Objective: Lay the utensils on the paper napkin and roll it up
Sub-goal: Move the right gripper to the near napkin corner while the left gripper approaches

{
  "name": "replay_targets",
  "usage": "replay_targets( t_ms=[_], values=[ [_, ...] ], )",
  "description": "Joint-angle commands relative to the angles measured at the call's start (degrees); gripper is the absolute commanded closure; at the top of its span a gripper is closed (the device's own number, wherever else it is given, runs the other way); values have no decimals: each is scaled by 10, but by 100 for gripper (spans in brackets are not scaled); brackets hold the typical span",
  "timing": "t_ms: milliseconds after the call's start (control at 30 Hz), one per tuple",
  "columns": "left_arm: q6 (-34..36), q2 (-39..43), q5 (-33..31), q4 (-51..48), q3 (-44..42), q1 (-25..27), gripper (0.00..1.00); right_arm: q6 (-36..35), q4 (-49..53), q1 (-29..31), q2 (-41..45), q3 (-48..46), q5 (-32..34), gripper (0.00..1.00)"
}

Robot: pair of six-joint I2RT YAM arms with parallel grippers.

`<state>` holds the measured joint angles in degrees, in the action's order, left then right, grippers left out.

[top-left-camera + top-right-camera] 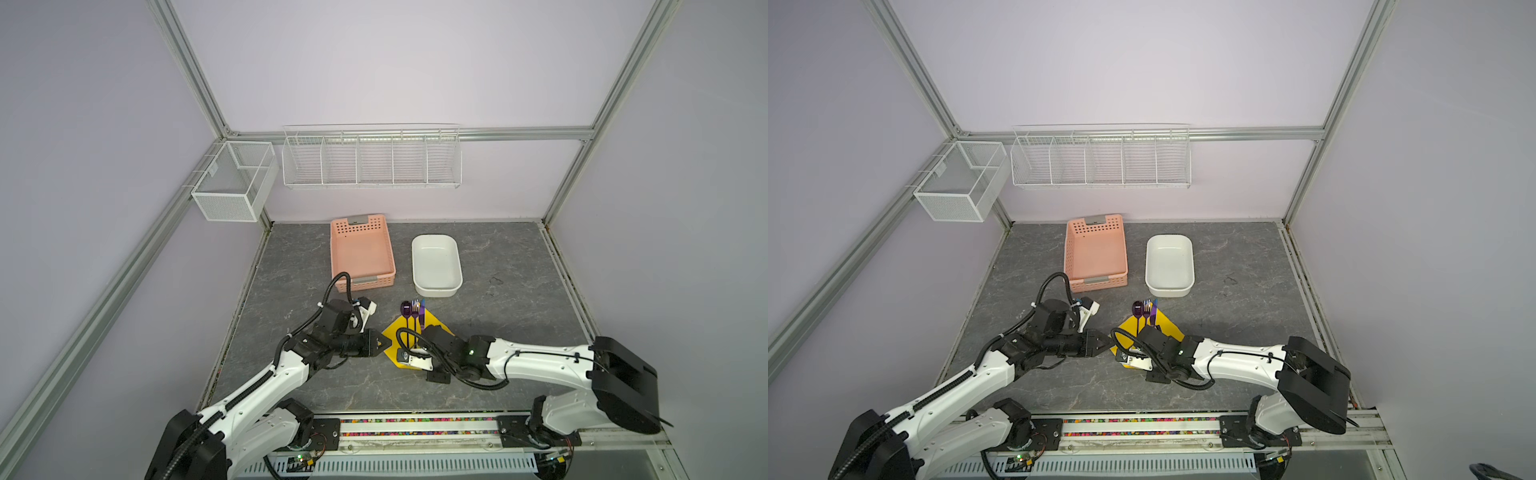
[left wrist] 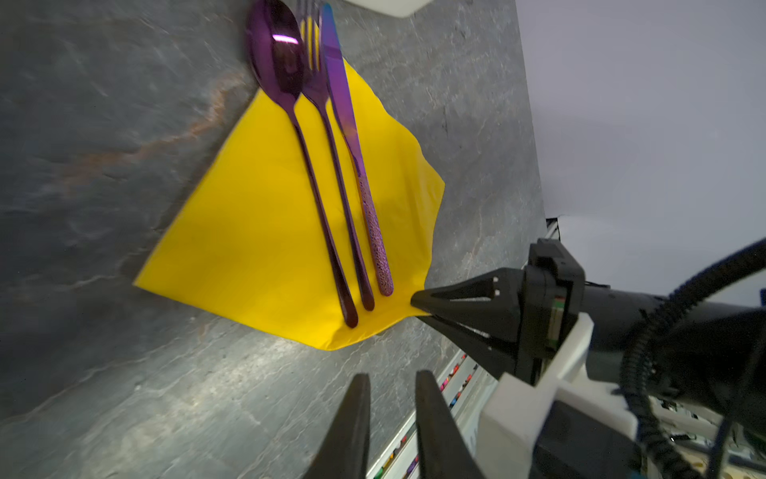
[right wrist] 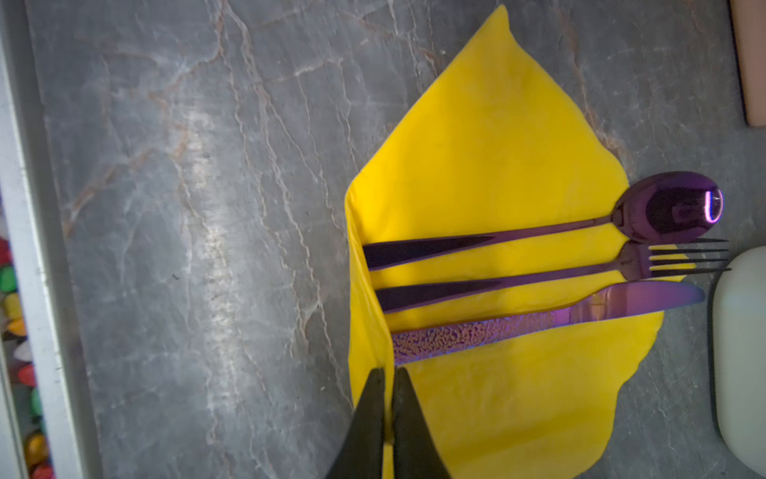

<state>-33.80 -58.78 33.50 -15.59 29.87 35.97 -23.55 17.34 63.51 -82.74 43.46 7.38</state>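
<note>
Grey stone-patterned tabletop (image 1: pixel 519 270) inside a lilac-walled booth, with white wire racks on the back wall. A pink basket (image 1: pixel 365 284) and a white tub (image 1: pixel 436 291) sit side by side in the middle of both top views, both empty.

Just below them, in the lower middle of the frame, a yellow paper napkin (image 2: pixel 257 232) lies on the tabletop, turned like a diamond. The utensils (image 3: pixel 539 277) lie on it close together and parallel: spoon (image 3: pixel 671 207), fork (image 3: pixel 630 263) and knife (image 3: pixel 638 299). Their handles cross the napkin. Their purple heads reach out at its upper corner, toward the tub.

My right claw (image 3: pixel 387 369) is pinched closed on the napkin's edge beside the knife handle's end. The paper there is lifted into a narrow upright fold next to the three handle ends. My left claw (image 2: pixel 391 375) hovers just beside the napkin's left corner. Its jaws stand a narrow gap apart, and it holds nothing.

As I judge it, the first half of the task is done, since all three pieces rest on the napkin. The rolling has barely begun. Only one edge is raised, and no paper covers the utensils yet. What is left is to carry that edge over the handles and turn the bundle until it is wrapped.
</note>
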Motion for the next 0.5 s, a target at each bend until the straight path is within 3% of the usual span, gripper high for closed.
replay_targets(
  t_ms=[0,100,467],
  values=[
    [-35,-25,32,60,-8,27,79,1,9,-13,-17,11,-21,90],
    [-74,-64,60,115,-17,41,79,5,3,-24,-28,17,-29,90],
    [-94,-141,49,131,-19,72,81,18,-42,-39,-26,13,-51,90]
  ],
)
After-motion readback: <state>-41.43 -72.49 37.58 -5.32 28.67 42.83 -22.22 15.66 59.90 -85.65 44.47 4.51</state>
